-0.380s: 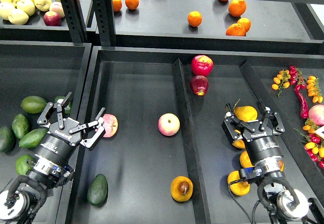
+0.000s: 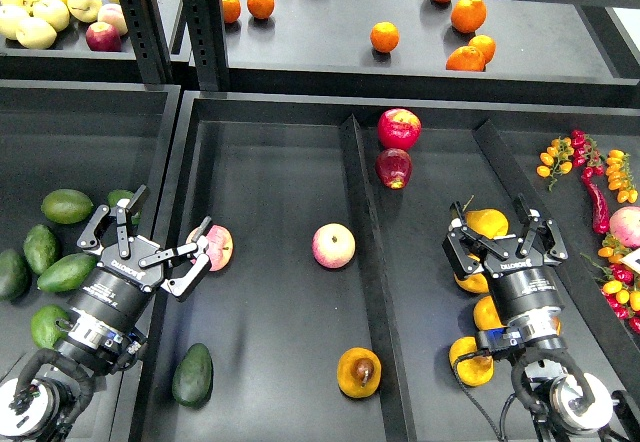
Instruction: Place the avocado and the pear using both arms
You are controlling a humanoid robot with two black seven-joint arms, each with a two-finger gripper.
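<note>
Head view. The right gripper [image 2: 503, 230], centre right, partly covers an orange-yellow fruit [image 2: 487, 223] between its spread fingers; contact cannot be judged. The left gripper [image 2: 158, 235], centre left, is also spread, one finger overlapping a pink apple [image 2: 218, 247]. The avocado [image 2: 193, 374] lies lower left, below the left gripper and apart from it. The pear [image 2: 359, 372] lies bottom centre, left of the right arm

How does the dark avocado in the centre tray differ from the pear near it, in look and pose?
The avocado is very dark green and elongated, lying near the tray's left wall; the pear is golden orange and rounder, lying against the divider. The pear shows a dark brown patch; the avocado's skin is uniform. Both rest free at the tray's near end, untouched by either gripper.
</note>
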